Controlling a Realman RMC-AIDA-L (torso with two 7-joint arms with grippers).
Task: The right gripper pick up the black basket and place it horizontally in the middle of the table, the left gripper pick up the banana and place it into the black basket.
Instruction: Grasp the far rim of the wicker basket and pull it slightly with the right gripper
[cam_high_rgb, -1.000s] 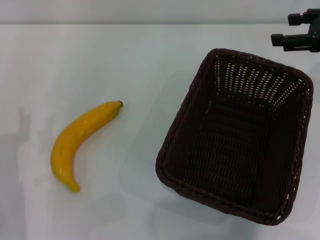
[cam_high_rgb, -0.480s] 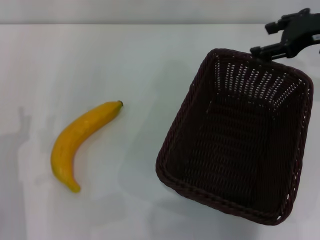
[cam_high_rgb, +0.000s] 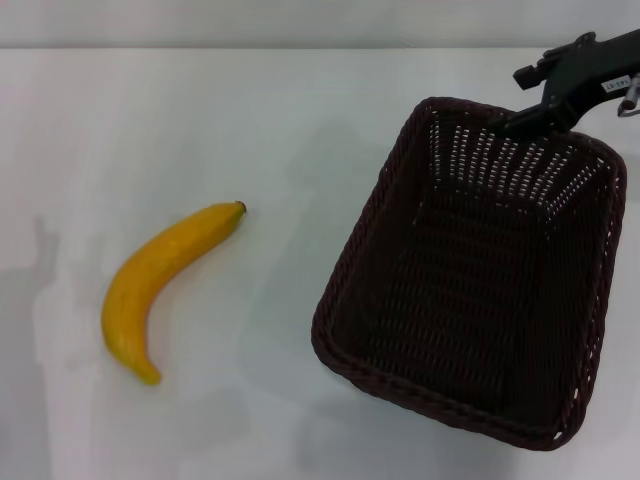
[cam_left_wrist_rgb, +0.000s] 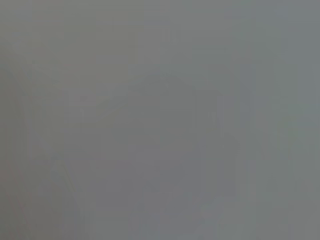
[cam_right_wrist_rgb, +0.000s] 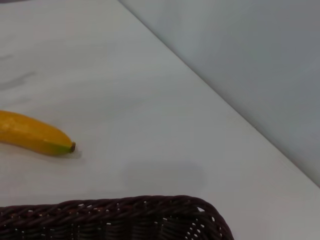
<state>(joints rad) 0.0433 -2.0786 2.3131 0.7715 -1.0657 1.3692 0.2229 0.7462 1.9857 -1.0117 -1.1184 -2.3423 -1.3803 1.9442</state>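
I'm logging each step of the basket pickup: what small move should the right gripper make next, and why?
Probably lower a little further onto the far rim of the black basket and close. The right gripper sits at that rim but shows no grasp yet; the banana lies apart on the table.

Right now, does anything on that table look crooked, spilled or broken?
Only the black basket looks askew: it sits at a slant to the table edge, off to the right. It seems undamaged and empty. The banana lies whole, apart on the left. The right tool is at the basket's far rim. Nothing spilled.
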